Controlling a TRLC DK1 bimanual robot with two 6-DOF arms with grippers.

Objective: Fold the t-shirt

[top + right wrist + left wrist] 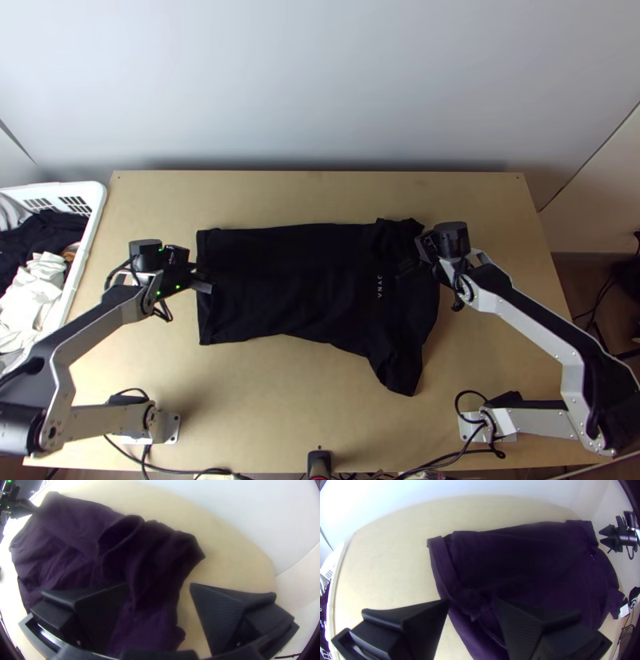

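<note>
Mostly flat black t-shirt (296, 280), crinkly sleeve (396, 238)

Left gripper (205, 278), right gripper (409, 260): fingers of both parted wide.

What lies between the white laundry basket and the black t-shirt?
In the top view, light wooden tabletop and the left gripper lie between the basket and the t-shirt.
</note>
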